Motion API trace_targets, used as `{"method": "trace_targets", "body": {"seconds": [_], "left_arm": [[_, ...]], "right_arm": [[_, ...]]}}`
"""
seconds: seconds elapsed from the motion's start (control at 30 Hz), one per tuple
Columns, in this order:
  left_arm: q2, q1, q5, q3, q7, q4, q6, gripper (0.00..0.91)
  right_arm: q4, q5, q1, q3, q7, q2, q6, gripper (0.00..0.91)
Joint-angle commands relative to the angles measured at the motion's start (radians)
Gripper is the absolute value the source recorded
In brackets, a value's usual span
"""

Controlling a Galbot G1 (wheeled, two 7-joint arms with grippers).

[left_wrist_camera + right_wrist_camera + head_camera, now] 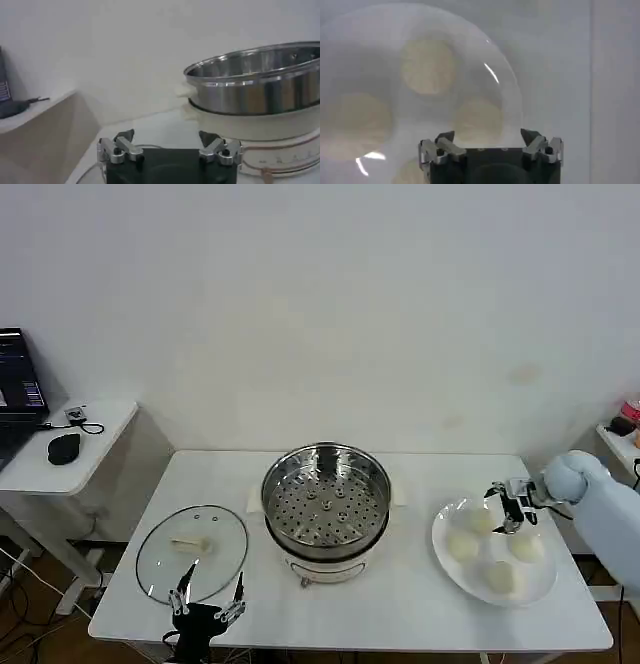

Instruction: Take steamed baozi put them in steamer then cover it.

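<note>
Left end effector (209, 604) wide at near edge, right end effector (510, 506) wide above plated baozi (462, 546), steamer (325, 500) bare

White table (400, 614) carries steamer (326, 509), plate (447, 569) (holding baozi), glass lid (192, 551).

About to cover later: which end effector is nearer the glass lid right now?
Left. The left end effector sits at the glass lid's near edge; the right end effector hovers over the plate of baozi.

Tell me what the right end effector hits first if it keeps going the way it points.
Probably a steamed baozi on the white plate; the open right end effector hovers just above it, though depth is unclear.
</note>
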Motion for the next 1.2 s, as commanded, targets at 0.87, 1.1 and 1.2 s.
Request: {"method": "trace_targets", "body": {"seconds": [0.87,1.1,1.2], "left_arm": [[-0.001,0.006,0.010,0.013,-0.001,-0.011,-0.001,0.907],[0.003,0.002,0.008,0.015,0.000,-0.011,0.000,0.907],[0.004,-0.003,0.007,0.015,-0.001,-0.006,0.000,0.907]], "right_arm": [[-0.036,0.023,0.029,-0.054,-0.005,0.017,-0.005,0.615],[0.031,0.073,0.102,-0.088,-0.023,-0.034,0.003,0.615],[0.073,0.111,0.197,-0.159,-0.032,-0.079,0.004,0.615]]}}
